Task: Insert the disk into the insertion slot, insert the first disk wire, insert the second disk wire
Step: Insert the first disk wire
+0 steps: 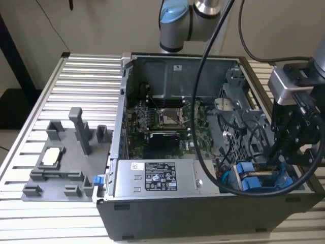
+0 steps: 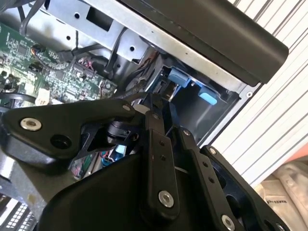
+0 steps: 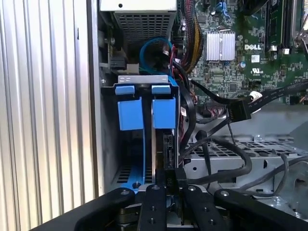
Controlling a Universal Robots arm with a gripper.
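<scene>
**A:** how far along is this thing?

**B:** disk (image 3: 163, 114) looks seated in the slot (image 3: 144, 79), straight ahead of the hand (image 3: 169, 188). hand's nearly closed, pinching a black plug (image 3: 168, 172) right at the disk's edge, so I'd guess we're on the first wire. can't tell if it's home, second wire looks not done

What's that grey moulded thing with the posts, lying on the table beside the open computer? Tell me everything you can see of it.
The grey tray looks like matt plastic: a flat base with raised shapes, one tall upright post, shorter blocks near it and low brackets along its front. A pale square piece lies flat in a recess. The tray rests level on the ribbed metal table, to the exterior view's left of the computer case; whether they touch is unclear.
</scene>
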